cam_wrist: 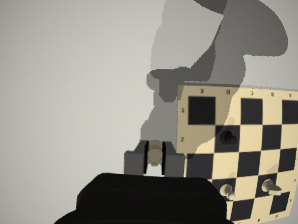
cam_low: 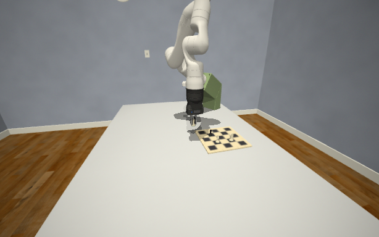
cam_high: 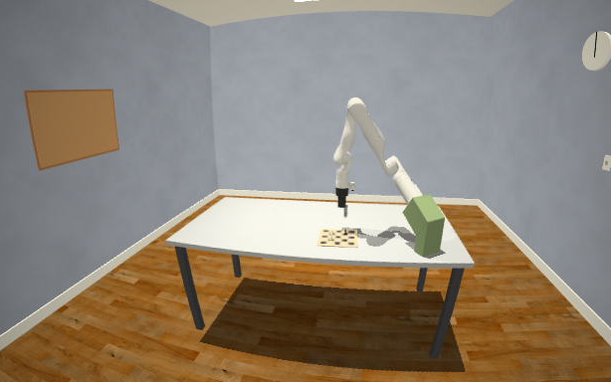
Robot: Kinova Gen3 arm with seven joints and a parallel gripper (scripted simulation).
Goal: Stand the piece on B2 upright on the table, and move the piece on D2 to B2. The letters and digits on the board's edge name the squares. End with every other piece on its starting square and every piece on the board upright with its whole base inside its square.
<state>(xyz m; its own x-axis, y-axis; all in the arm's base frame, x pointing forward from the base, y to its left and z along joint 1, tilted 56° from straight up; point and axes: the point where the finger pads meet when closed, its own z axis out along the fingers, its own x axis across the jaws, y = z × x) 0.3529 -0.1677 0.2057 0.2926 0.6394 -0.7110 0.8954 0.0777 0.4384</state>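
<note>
The white arm (cam_high: pixel 364 134) rose from its base, bent sharply at the top, and came straight back down. Its wrist (cam_low: pixel 194 77) pointed at the table (cam_low: pixel 139 173). The black pincer (cam_low: pixel 192 121) hung just above the table, not touching it. Its fingers were squeezed shut on a small pale piece (cam_wrist: pixel 156 155).

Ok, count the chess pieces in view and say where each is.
4. Three stand on the board: a dark piece, a pale piece and another pale piece. The fourth piece is held in the tool, beside the board. Others may be hidden.
</note>
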